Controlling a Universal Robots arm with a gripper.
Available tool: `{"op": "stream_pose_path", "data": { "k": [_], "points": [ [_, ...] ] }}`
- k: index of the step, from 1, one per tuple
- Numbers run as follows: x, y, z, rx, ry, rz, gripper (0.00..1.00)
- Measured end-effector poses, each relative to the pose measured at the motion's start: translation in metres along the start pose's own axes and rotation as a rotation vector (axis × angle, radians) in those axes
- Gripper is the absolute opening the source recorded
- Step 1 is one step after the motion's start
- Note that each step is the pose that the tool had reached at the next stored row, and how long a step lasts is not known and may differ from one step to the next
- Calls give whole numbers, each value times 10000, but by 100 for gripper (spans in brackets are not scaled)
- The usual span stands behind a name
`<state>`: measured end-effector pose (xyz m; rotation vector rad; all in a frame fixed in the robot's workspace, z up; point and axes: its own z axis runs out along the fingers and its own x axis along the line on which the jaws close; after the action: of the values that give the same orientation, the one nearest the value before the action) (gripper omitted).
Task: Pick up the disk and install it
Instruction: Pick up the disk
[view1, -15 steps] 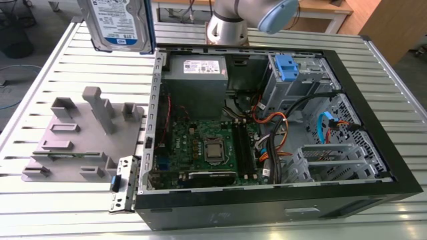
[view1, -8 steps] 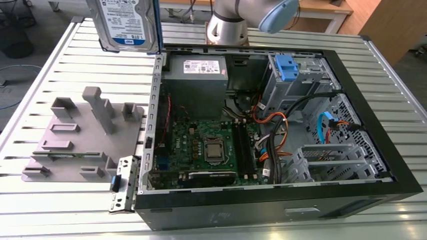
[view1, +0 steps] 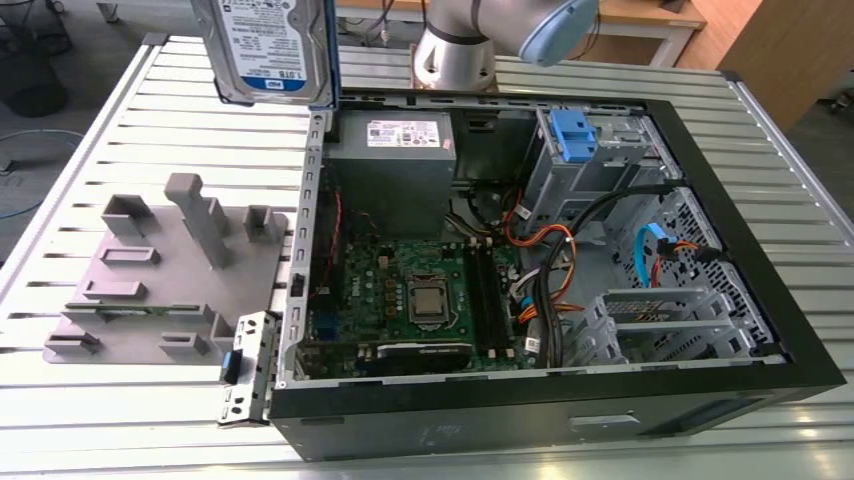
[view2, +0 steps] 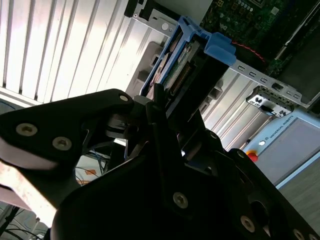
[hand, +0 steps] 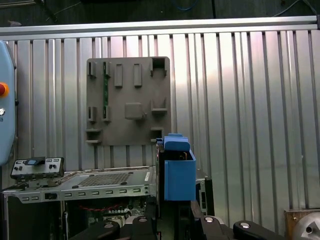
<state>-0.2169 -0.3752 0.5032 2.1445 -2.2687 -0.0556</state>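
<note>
The disk (view1: 264, 45) hangs upright in the air above the far left corner of the open computer case (view1: 787, 330), at the top of the exterior view. It is silver with a white-and-blue label, and a blue carrier frame runs down its edge. In the second wrist view I see the disk (view2: 187, 55) edge-on, with my gripper (view2: 167, 107) shut on it between black fingers. In the first wrist view the blue carrier of the disk (hand: 178, 175) stands up from my gripper (hand: 175, 220), over the case's edge.
Inside the case are a motherboard (view1: 414, 290), a grey power supply box (view1: 391, 150), cables and a drive cage with a blue latch piece (view1: 571, 135). A grey fixture plate (view1: 160, 270) lies on the slatted table at the exterior view's left. The arm's base (view1: 458, 55) stands behind the case.
</note>
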Motion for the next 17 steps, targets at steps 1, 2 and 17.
{"op": "stream_pose_path", "data": {
  "k": [1,2,17],
  "points": [
    [-1,-16,-1,0,0,0,35],
    [-2,-32,-1,0,0,0,35],
    [-21,-347,-13,0,0,0,35]
  ]
}}
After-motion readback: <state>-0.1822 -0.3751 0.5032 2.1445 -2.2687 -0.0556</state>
